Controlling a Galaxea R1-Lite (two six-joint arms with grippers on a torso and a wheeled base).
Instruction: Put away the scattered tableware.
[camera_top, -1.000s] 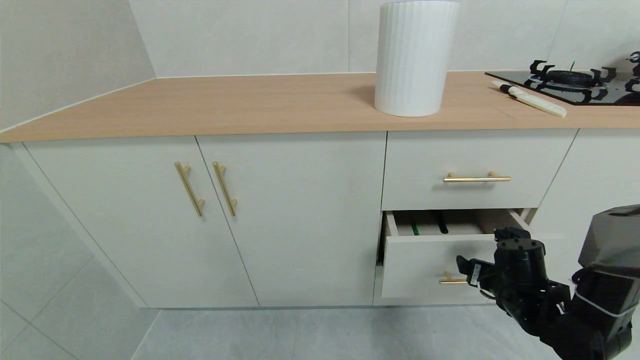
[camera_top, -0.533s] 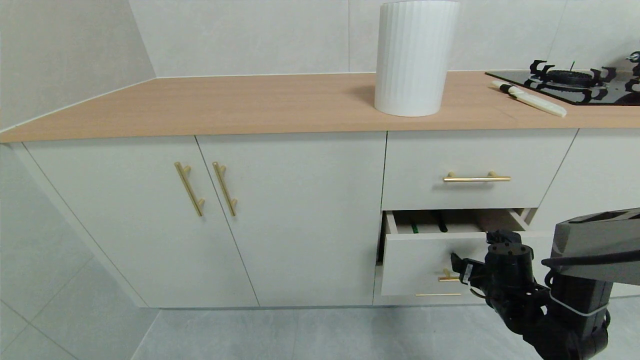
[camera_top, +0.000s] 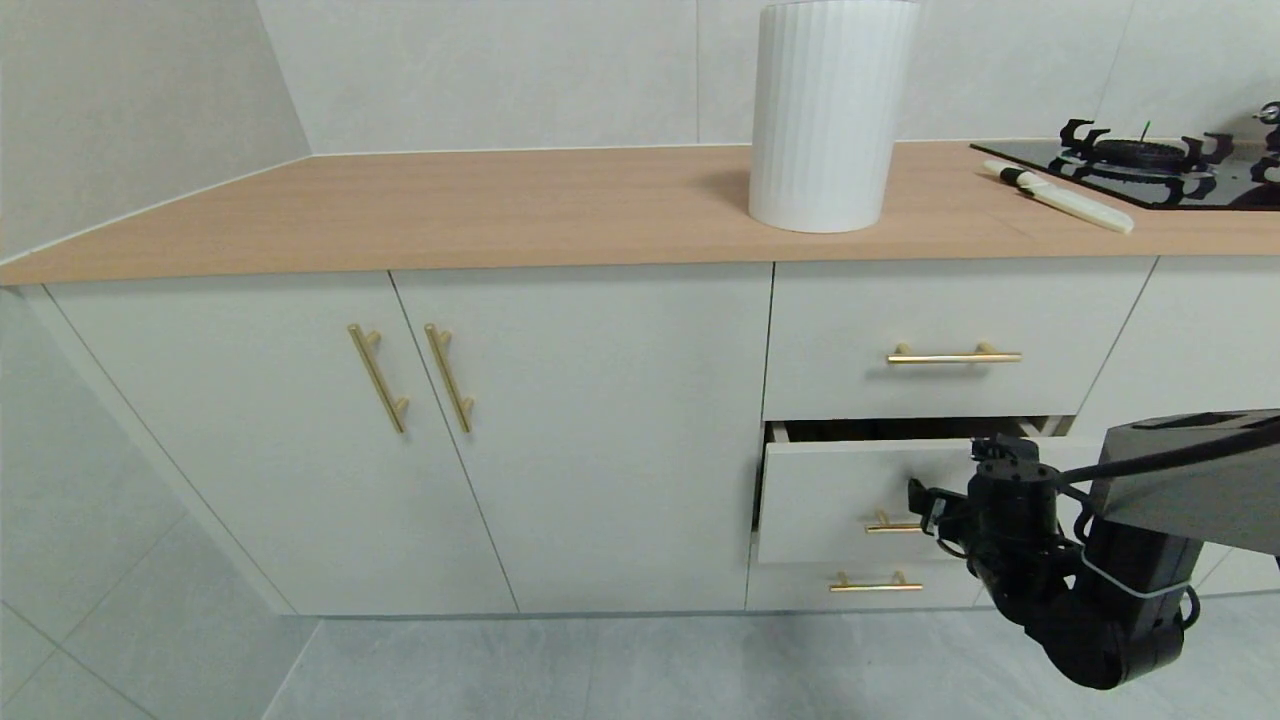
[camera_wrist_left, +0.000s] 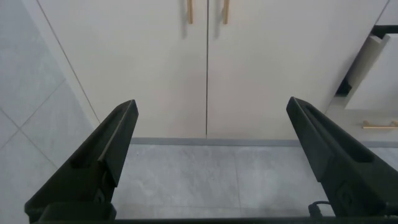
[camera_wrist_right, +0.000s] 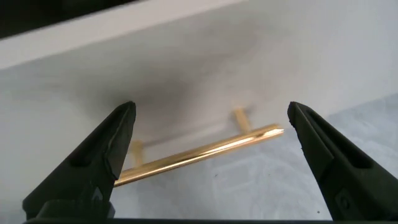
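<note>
The middle drawer (camera_top: 840, 485) stands partly out of the cabinet, its inside dark. My right gripper (camera_top: 932, 512) is open right at the drawer front, level with its gold handle (camera_top: 888, 526). In the right wrist view the handle (camera_wrist_right: 205, 152) runs across the gap between the open fingers (camera_wrist_right: 115, 155), close to the white drawer front (camera_wrist_right: 205, 68). A white knife (camera_top: 1065, 198) with a black band lies on the wooden counter beside the stove. My left gripper (camera_wrist_left: 211, 102) hangs open over the floor, facing the cabinet doors (camera_wrist_left: 205, 62), holding nothing.
A tall white ribbed canister (camera_top: 828, 115) stands on the counter (camera_top: 450, 210). A black gas hob (camera_top: 1150, 165) is at the far right. The top drawer (camera_top: 953, 356) is shut, and a bottom drawer handle (camera_top: 875, 586) shows below. Grey tiled floor (camera_top: 600, 670) lies in front.
The middle drawer has slid inward from well open to about half as far open, hiding the utensils inside. My right gripper moved forward with its front. The bottom drawer's handle came into sight.
</note>
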